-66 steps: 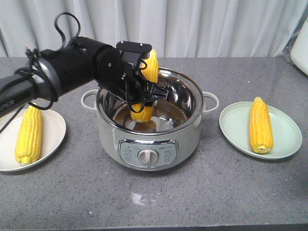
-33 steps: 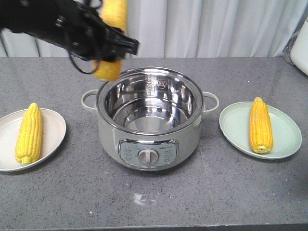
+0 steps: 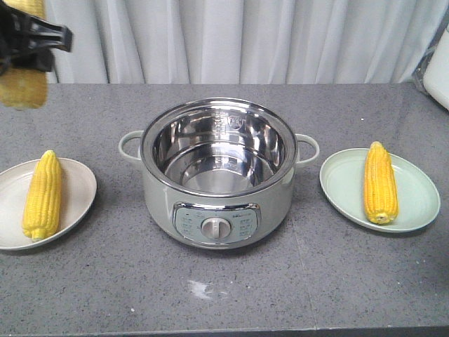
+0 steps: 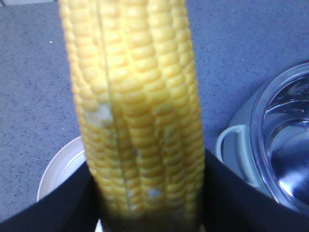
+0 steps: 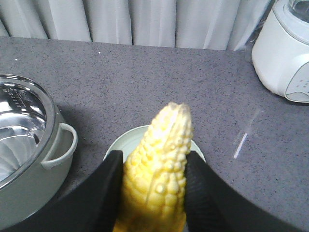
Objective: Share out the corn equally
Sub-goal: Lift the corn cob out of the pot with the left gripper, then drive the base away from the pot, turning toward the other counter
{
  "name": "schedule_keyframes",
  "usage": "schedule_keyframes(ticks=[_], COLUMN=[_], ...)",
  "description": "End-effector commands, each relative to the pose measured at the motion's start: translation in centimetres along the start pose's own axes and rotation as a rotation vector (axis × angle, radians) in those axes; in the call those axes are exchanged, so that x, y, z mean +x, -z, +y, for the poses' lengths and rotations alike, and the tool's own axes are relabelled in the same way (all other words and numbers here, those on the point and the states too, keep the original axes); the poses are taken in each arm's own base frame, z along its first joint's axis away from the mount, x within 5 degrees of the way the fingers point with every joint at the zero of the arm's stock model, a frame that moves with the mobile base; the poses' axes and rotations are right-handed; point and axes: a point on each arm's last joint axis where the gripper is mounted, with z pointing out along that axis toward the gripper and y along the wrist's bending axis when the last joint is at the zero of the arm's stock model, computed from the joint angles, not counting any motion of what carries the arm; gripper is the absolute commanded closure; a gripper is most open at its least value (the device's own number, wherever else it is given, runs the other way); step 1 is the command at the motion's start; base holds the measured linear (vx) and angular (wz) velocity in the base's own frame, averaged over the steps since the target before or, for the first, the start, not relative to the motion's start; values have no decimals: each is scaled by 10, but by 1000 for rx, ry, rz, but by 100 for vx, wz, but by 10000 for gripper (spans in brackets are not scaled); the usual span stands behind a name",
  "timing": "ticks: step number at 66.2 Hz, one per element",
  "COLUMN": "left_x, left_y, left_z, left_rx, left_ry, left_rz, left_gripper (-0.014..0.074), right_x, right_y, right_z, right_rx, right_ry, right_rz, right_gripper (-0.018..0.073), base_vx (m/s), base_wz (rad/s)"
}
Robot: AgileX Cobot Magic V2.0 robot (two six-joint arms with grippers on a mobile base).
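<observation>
Corn [image 4: 135, 111], knobbly yellow kernels, clamped in left gripper [image 4: 147, 198].

pot [image 3: 160, 203] tall at centre, bare gaps to left plate [image 3: 78, 184] and right plate [image 3: 415, 188], each bearing corn [image 3: 42, 194], open counter [image 3: 231, 288] in front

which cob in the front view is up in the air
The top-left cob, clamped in the left gripper; the left cob lies on the white plate, the right cob on the green plate.

Left tool [image 3: 27, 43] grips corn [image 3: 24, 88], raised, far left.
</observation>
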Motion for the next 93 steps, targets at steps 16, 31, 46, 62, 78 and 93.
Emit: schedule_keyframes(ticks=[16,31,46,62,78,93], left_x=[21,46,50,50,50,50], left_y=[58,59,58,58,58,58], left_z=[27,38,38,38,38,38], left_rx=[-22,-35,-33,-33,-33,-33], left_ry=[38,69,66,64,64,64], left_rz=[-149,-170,-170,-169,-169,-169], left_gripper=[594,594,594,594,594,594], right_x=[-10,-10,-9,-9,-9,-9], right_y=[10,10,10,10,10,10], right_z=[-2,-2,-2,-2,-2,-2], right_rx=[27,27,25,25,22,22], right_ry=[9,9,8,8,6,6], right_rz=[-101,-101,-93,-93,-94,-94], right_gripper=[440,440,440,440,440,440], base_vx=[0,0,0,0,0,0], base_wz=[0,0,0,0,0,0])
